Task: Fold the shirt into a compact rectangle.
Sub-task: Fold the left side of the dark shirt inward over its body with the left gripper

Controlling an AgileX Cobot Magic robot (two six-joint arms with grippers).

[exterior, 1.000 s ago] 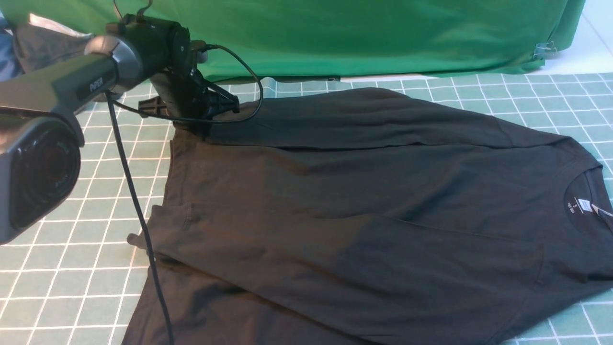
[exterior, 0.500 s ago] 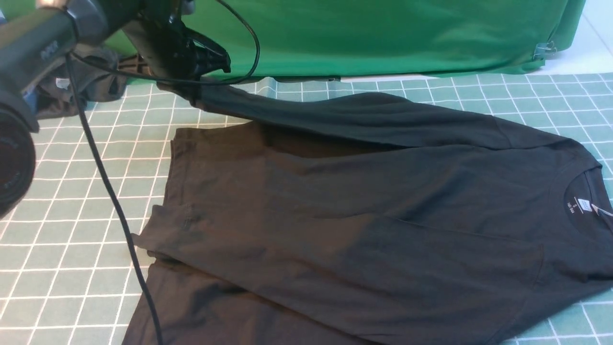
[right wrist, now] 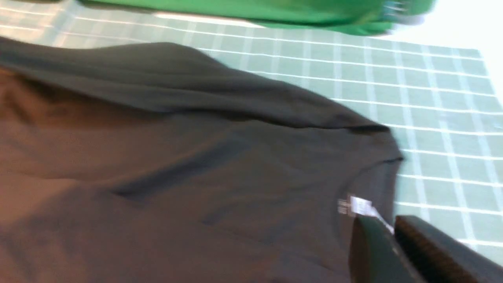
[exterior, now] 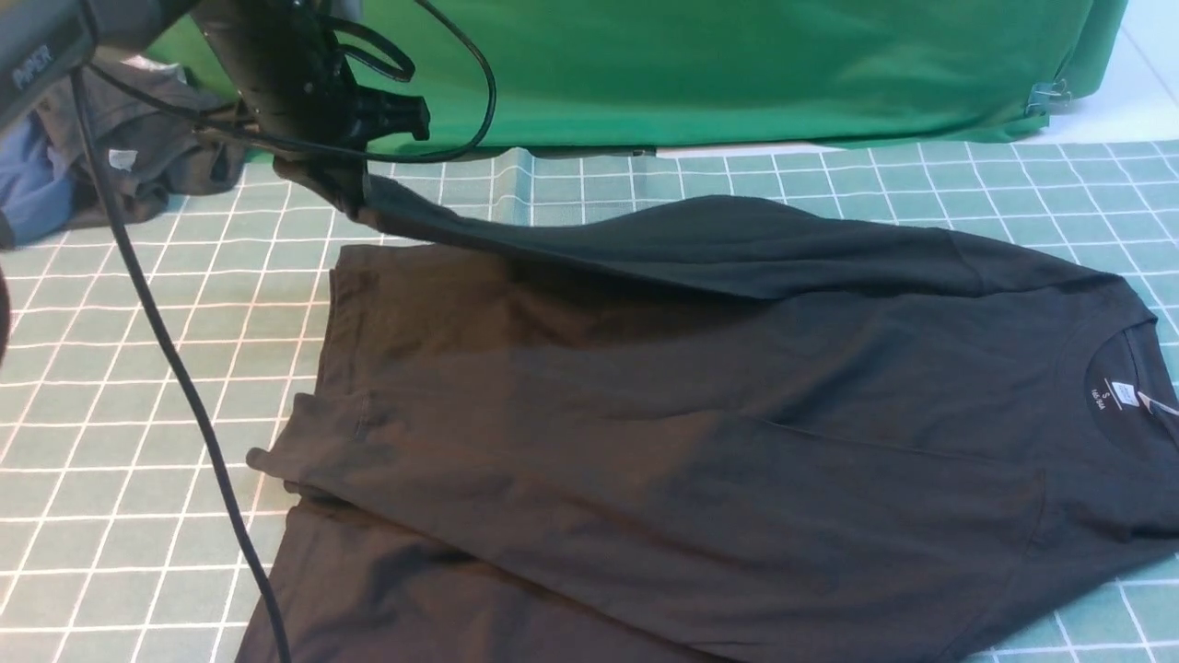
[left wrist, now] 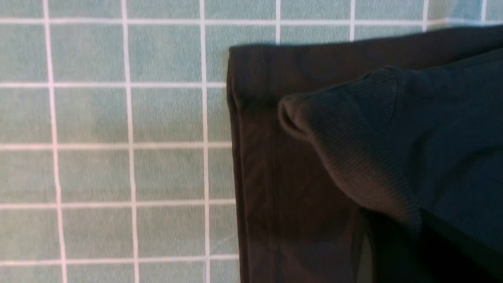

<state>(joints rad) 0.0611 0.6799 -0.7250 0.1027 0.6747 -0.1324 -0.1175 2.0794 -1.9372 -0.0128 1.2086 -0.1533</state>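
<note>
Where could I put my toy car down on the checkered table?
There's bare checkered cloth left of the shirt, past the dangling cable. Another bare patch lies beyond the shirt's far sleeve, before the green cloth. The far left corner is crowded with bunched clothes.

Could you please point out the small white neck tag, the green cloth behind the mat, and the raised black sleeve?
Small white neck tag (exterior: 1125,394): front view, on its face.
Green cloth (exterior: 737,74): front view, on its hanging front.
Raised black sleeve (left wrist: 353,137): left wrist view, near its cuff.
</note>
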